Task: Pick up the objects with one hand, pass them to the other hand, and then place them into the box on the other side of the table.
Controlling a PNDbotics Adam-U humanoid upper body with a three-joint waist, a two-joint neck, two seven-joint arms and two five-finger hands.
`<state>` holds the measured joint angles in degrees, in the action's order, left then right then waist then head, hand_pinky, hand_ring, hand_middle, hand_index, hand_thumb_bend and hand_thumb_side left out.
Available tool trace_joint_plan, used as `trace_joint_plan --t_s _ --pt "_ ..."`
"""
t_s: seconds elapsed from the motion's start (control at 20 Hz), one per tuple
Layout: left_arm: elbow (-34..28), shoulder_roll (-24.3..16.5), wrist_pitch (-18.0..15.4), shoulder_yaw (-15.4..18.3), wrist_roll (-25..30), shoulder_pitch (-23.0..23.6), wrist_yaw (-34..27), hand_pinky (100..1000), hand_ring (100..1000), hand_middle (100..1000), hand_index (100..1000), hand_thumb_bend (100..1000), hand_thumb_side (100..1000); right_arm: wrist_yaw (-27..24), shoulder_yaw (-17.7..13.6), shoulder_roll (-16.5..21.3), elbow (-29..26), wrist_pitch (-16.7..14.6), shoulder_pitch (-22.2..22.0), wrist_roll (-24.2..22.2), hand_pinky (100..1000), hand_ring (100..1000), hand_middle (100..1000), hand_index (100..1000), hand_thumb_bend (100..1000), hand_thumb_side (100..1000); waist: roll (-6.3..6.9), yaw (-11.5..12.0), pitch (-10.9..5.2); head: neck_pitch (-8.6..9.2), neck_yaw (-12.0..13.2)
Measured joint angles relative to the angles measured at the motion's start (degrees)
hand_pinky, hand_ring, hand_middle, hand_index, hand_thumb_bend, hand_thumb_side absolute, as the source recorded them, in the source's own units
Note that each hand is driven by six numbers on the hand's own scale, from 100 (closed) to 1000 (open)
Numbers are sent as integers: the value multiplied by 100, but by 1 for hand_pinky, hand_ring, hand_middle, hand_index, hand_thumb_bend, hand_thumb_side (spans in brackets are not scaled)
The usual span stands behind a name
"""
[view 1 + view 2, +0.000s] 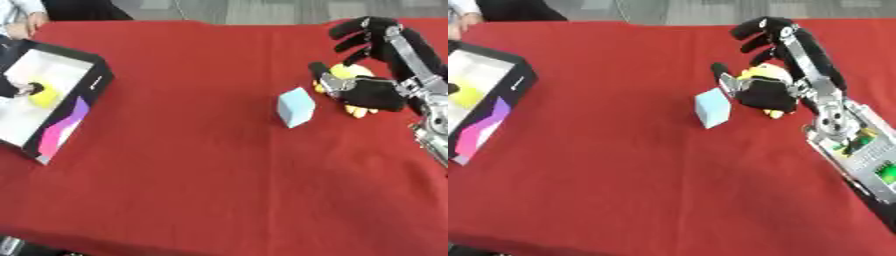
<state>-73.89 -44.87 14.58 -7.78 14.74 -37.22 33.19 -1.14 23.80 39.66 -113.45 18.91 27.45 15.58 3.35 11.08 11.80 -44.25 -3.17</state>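
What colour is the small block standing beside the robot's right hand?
Pale blue; the block shows best in the left eye view.

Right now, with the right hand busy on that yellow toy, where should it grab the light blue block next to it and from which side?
Take the light blue block across its two broad upright faces, coming from above. It stands on end, apart from the yellow toy, so its top is free. The right hand sits just beside it.

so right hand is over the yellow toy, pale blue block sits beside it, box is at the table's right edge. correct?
One error: the box sits at the table's left edge, as the left eye view shows. The rest holds: the right hand is over the yellow toy, the pale blue block beside it.
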Motion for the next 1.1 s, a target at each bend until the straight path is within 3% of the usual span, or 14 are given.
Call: trace_joint_plan --t_s 0.05,0.1,0.3,0.45,0.65,0.85,1.1 --pt "-175 71 -38 125 -322 91 -421 892 626 650 652 100 672 1 -12 6 0 -15 -7 12 610 697 686 705 373 201 -21 0 0 0 -91" --pt "-326 181 -118 257 -663 205 -1016 889 612 641 643 100 730 6 -31 17 0 -30 -10 6 613 698 684 698 382 209 -36 -1 0 0 -178" --pt "-667 464 -767 457 -1615 610 -4236 941 683 705 679 100 723 155 -79 108 -1 -138 -71 -215 625 707 687 706 427 236 -108 -52 0 0 -473" --pt "-911 422 -1111 433 -1927 736 -5834 945 697 723 695 100 703 314 -112 175 -3 -190 -81 -495 642 718 690 714 456 264 -109 -62 0 0 -623" --pt "-1105 382 -1299 439 -2211 851 -6547 948 704 729 705 100 701 511 -183 333 -7 -254 -79 -1048 661 729 697 726 447 323 -130 -83 0 0 -761" --pt "-1219 382 -1365 454 -2454 907 -6731 951 713 736 713 100 699 582 -258 511 -8 -366 -38 -1777 702 748 710 745 451 346 -140 -83 0 0 -842" --pt "-1303 397 -1419 487 -2660 959 -6820 955 723 741 708 100 696 666 -333 733 -12 -671 131 -3031 780 798 763 790 454 366 -145 -50 0 0 -898"
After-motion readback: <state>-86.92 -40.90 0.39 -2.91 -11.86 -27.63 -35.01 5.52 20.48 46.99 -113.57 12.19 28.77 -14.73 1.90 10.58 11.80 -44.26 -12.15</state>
